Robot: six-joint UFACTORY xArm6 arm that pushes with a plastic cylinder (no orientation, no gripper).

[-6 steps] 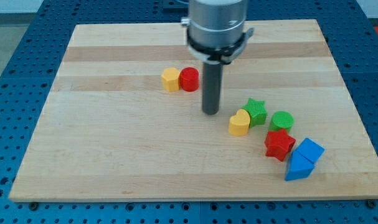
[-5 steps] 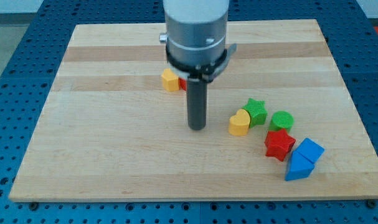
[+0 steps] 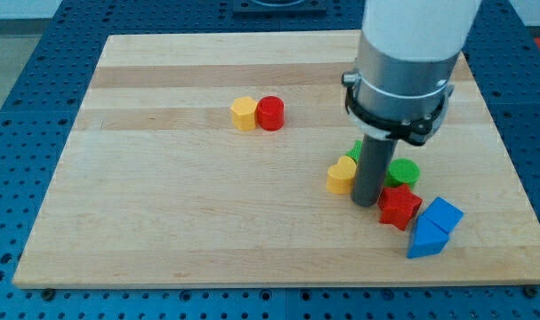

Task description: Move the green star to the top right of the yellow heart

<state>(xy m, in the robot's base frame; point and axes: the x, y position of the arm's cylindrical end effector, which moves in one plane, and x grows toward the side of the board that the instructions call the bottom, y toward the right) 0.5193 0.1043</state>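
Board: You see a wooden board (image 3: 163, 213) that lies on a blue perforated table (image 3: 20, 71) and fills most of the view.
Arm: You see the arm's grey and white body (image 3: 403, 62) come down from the view's top right, and it ends in a straight dark rod (image 3: 370, 169).
End effector: There are no jaws here, only the rod. My tip (image 3: 366, 203) stands on the board just to the view's right of the yellow heart and to the view's left of the red star.
Blue blocks: You find a blue cube-like block (image 3: 442, 214) and a blue wedge-like block (image 3: 424, 241) touching each other near the view's bottom right.
Red star: The red star (image 3: 398, 207) sits just beside the blue blocks, on their left in the view.
Green cylinder: The green cylinder (image 3: 403, 172) is just above the red star in the view.
Yellow heart: The yellow heart (image 3: 342, 175) lies close to the rod, on its left in the view.
Green star: The rod hides most of the green star (image 3: 355, 151); you see only a small green edge above and to the right of the yellow heart. You cannot tell if it touches the heart.
Far pair: A yellow block (image 3: 244, 114), maybe hexagonal, touches a red cylinder (image 3: 270, 114), well apart from the others toward the view's top left.
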